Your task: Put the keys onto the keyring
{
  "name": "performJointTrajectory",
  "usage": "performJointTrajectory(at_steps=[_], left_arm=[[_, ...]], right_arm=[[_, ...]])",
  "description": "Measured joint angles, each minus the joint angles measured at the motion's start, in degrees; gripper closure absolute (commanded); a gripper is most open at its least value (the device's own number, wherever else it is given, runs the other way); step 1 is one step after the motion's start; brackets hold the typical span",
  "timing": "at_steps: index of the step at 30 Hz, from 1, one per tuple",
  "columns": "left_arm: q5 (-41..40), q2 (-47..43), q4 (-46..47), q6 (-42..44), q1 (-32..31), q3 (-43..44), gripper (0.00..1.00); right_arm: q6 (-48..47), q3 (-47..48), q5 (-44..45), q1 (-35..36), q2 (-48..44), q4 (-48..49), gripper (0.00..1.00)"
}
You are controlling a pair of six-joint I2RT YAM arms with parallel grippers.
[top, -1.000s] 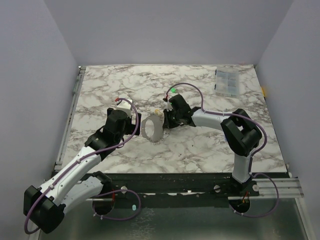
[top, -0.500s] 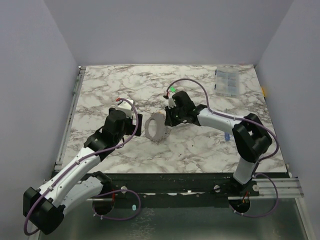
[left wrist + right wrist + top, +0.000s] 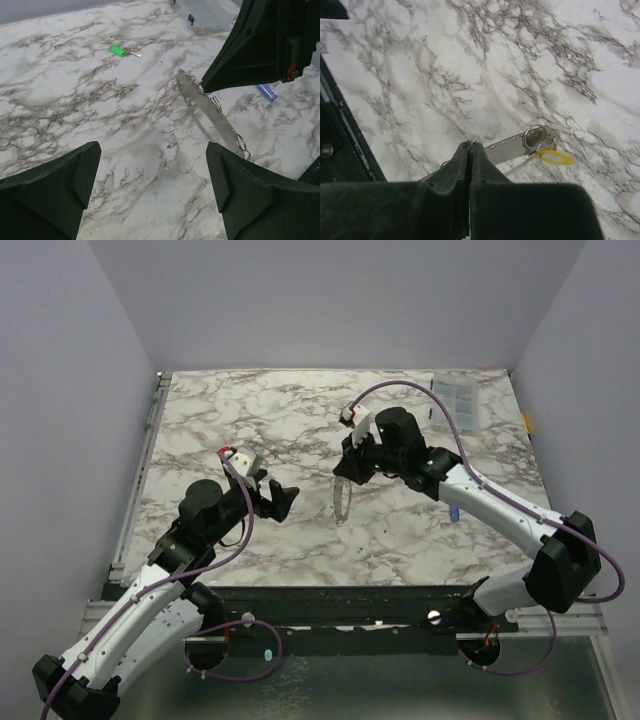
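The keyring (image 3: 342, 502) is a grey metal band loop, seen edge-on in the top view. My right gripper (image 3: 349, 472) is shut on its upper edge and holds it upright over the marble. In the right wrist view the band (image 3: 512, 146) sticks out past the shut gripper (image 3: 470, 146), and the pale yellow key (image 3: 555, 157) hangs from a small ring on it. The green key (image 3: 118, 50) lies on the table beyond the keyring (image 3: 210, 112). My left gripper (image 3: 281, 497) is open and empty, left of the keyring and apart from it; it also shows in the left wrist view (image 3: 152, 165).
A clear plastic box (image 3: 455, 400) lies at the far right of the table. A blue stick (image 3: 453, 512) lies under the right forearm and shows in the left wrist view (image 3: 266, 92). Grey walls stand round the marble table (image 3: 220, 430).
My right arm has risen, turning the keyring from face-on to edge-on. My left arm has risen a little and turned, staying left of the keyring.
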Motion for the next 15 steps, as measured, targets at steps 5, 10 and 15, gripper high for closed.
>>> performJointTrajectory(at_steps=[5, 10, 15], left_arm=[[7.93, -1.51, 3.72, 1.29, 0.0, -0.72, 0.12], [17.51, -1.46, 7.63, 3.67, 0.0, -0.74, 0.16], [30.45, -0.33, 12.98, 6.51, 0.0, -1.86, 0.54]], right_arm=[[-2.8, 0.02, -5.33, 0.7, -4.46, -3.56, 0.99], [-5.42, 0.2, -9.73, 1.79, -7.65, -9.25, 0.99], [-7.26, 0.92, -13.42, 3.48, -11.02, -15.15, 0.99]])
